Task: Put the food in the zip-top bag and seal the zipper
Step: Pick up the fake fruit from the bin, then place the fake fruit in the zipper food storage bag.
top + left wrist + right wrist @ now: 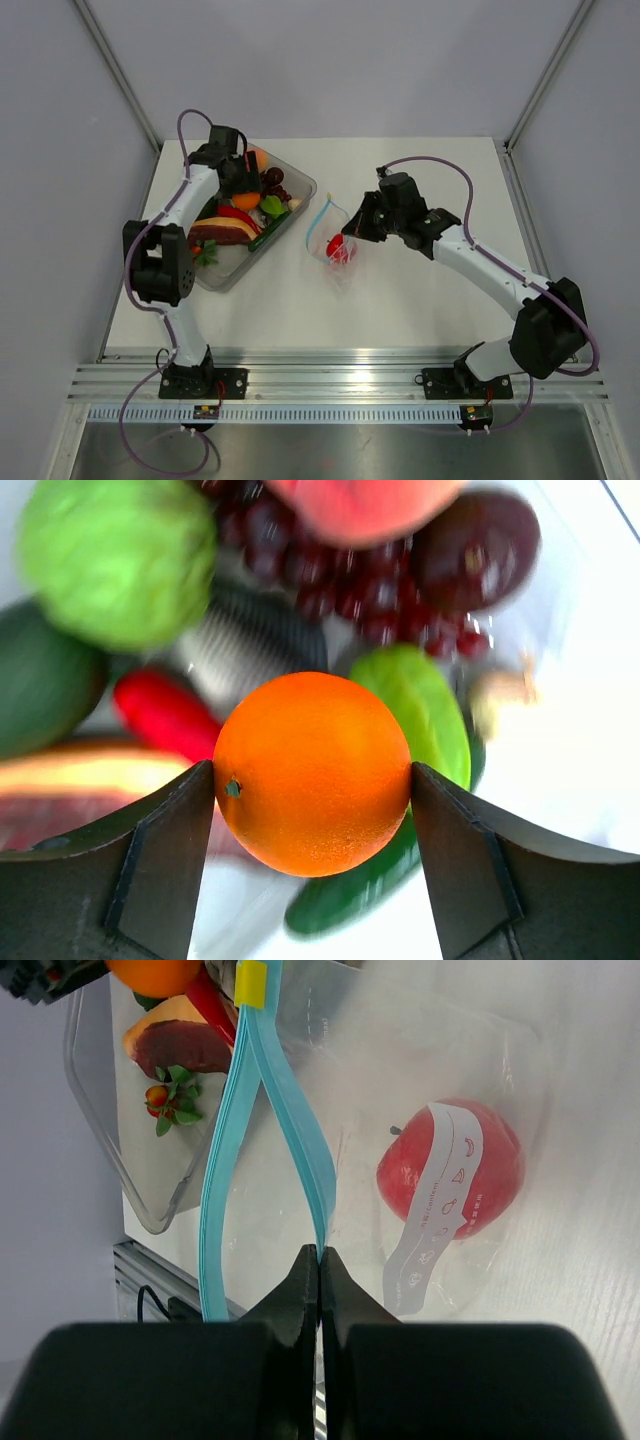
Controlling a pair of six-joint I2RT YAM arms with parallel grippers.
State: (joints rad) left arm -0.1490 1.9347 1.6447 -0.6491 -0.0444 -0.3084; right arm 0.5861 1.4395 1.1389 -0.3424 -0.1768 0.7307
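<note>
One red apple (495, 1150) is already in the zip-top bag (335, 245) at mid-desk (400, 320). The other food sits in the clear tub (232, 272) near the far-left corner, and the zipper (214, 1210) is unsealed. Left fingers (190, 820) clamp an orange (300, 740), centred between them. Right fingers (305, 1280) pinch one zipper lip, leaving the mouth open.

The top view looks steeply down from behind the arm bases (197, 381) over the whole bench (420, 310). The left wrist view faces past the left tool (312, 772), very close on the orange (312, 730). The right wrist view faces past the right tool (319, 1257), close on the zipper (222, 1160); its far edge shares that orange.
</note>
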